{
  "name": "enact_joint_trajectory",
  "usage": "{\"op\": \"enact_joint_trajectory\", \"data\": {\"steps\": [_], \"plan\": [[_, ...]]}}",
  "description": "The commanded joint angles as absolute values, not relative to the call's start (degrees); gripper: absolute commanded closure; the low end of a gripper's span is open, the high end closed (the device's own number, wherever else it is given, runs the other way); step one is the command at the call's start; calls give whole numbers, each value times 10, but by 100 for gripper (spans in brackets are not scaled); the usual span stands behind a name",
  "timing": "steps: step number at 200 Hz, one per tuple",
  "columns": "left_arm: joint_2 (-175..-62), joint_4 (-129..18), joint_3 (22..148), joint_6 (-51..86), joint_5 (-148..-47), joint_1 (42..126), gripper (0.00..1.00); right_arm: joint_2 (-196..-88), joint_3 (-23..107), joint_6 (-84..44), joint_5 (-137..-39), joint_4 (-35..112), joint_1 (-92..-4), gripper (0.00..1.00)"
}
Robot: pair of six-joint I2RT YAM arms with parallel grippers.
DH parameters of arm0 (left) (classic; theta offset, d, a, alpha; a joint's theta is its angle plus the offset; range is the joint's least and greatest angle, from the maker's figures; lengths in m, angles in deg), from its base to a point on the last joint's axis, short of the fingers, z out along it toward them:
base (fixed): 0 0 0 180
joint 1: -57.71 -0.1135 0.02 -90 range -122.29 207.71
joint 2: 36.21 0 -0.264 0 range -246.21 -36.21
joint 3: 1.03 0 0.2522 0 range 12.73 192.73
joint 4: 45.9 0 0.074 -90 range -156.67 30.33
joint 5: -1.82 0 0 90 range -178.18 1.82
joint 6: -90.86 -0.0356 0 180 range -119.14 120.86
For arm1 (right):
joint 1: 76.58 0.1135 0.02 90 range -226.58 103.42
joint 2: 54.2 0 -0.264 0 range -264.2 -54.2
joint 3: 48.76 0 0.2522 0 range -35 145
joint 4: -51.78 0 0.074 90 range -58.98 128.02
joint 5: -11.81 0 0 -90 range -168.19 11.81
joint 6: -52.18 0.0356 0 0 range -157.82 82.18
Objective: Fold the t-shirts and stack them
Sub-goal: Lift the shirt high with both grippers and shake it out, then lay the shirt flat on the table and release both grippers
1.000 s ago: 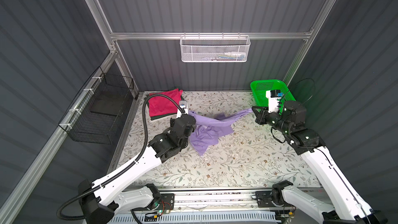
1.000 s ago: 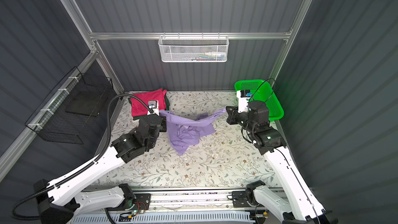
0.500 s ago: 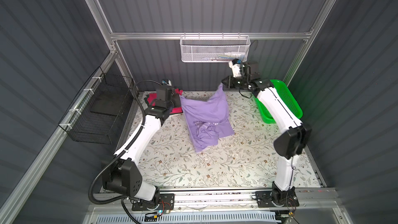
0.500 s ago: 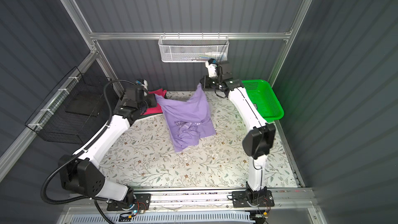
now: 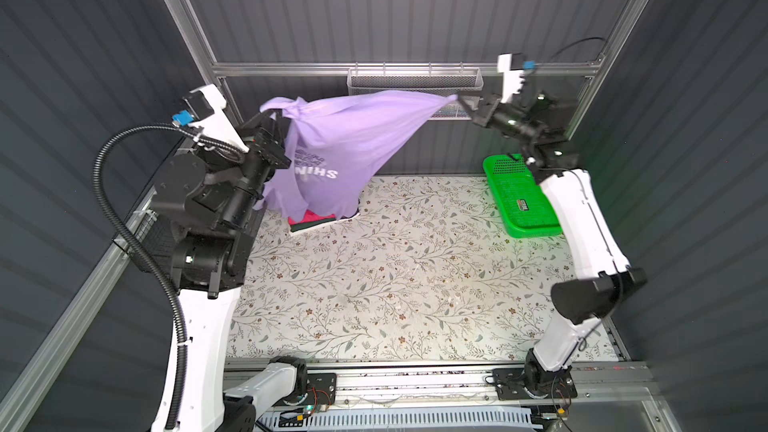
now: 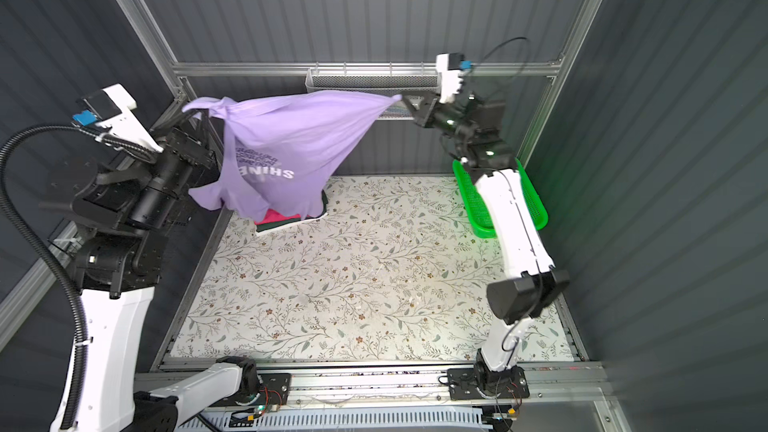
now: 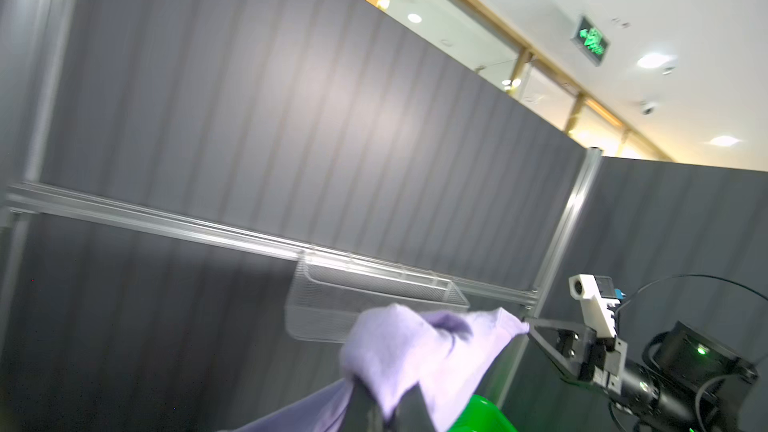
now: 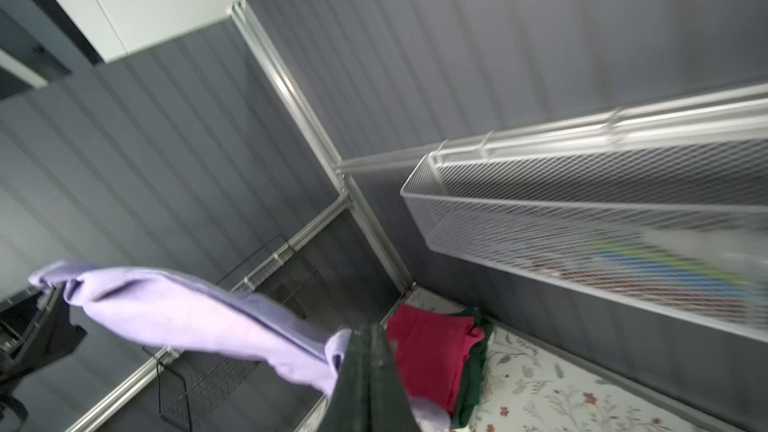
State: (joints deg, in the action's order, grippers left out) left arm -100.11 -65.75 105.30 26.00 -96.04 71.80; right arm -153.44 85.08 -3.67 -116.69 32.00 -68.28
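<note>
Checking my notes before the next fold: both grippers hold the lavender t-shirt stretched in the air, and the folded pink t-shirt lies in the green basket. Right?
Not quite. The pink t-shirt lies on the dark green t-shirt on the table, not in the green basket, as both top views show. The rest holds: left gripper and right gripper hold the lavender t-shirt aloft.

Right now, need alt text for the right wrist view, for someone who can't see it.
The right end effector, shut, pinches one end of a lavender t-shirt stretched through the air. Behind it, a folded pink shirt lies on a dark green shirt on the floral table, with a white wire basket on the grey wall.
</note>
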Motion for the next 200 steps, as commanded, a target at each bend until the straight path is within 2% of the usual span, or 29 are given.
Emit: {"op": "enact_joint_trajectory", "data": {"steps": [1,30,44,51,70,74,78,84,100,115,126,142,178,200], "plan": [[-1050,-637,873,280,-974,843,100,-1557,697,-35,-1221,333,-766,100],[-1156,-571,751,269,-936,1035,100,-1622,584,-75,-1267,338,-837,100],[-1236,-544,734,285,-916,1100,100,-1651,543,-70,-1263,365,-847,100],[-1280,-524,732,302,-914,1121,100,-1660,525,-68,-1260,385,-848,96],[-1381,-476,749,331,-935,1159,80,-1669,491,-57,-1257,424,-846,88],[-1393,-474,755,330,-937,1165,75,-1668,486,-54,-1257,431,-846,82],[-1402,-473,760,327,-938,1170,71,-1665,481,-51,-1255,437,-847,72],[-1408,-473,767,321,-938,1176,65,-1658,476,-49,-1253,442,-847,59],[-1394,-483,772,295,-935,1181,54,-1622,467,-64,-1230,428,-844,40],[-1358,-531,776,258,-915,1181,51,-1582,459,-92,-1196,395,-832,27],[-1323,-586,778,233,-875,1181,50,-1558,455,-116,-1172,369,-816,21],[-1274,-656,767,224,-785,1178,46,-1539,466,-150,-1149,325,-787,19],[-1201,-773,757,229,-687,1146,45,-1537,495,-165,-1146,288,-757,19],[-1152,-837,727,284,-668,1056,47,-1516,505,-212,-1094,200,-721,19]]}}
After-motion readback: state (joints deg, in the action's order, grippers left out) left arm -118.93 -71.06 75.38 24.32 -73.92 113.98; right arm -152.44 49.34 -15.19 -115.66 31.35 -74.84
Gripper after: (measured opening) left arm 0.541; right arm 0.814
